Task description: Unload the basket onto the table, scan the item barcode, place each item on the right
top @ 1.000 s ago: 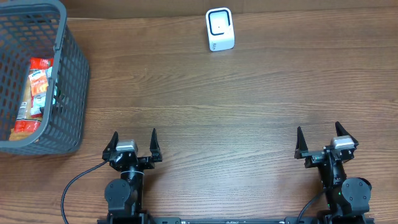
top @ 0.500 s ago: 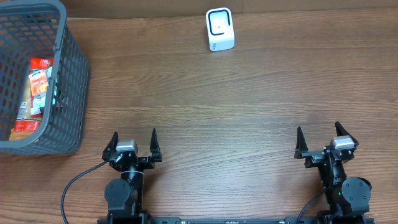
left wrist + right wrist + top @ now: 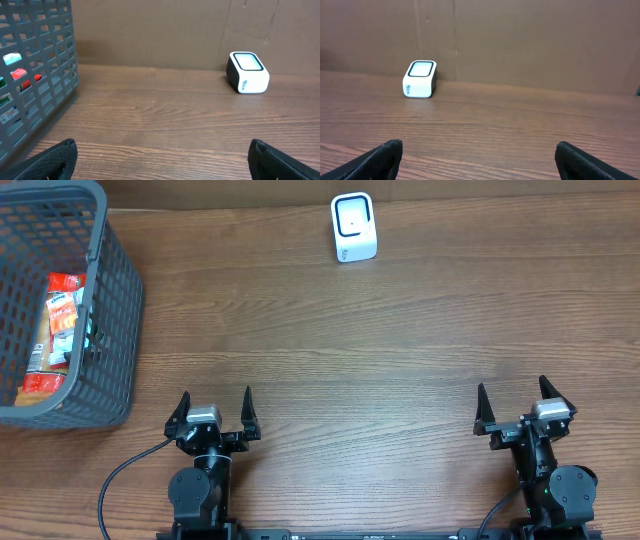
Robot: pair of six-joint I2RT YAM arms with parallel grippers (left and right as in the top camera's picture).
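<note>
My left claw [image 3: 215, 394] and right claw [image 3: 512, 385] gape open at the wooden table's [image 3: 400, 350] near edge; a red snack packet [image 3: 62, 302] lies in the grey mesh basket [image 3: 120, 310], far-left corner.

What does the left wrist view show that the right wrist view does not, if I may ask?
Only the left wrist view shows the grey basket, with packets inside, and the open left gripper. Only the right wrist view shows the open right gripper. Both show the white scanner standing on the wooden table.
</note>
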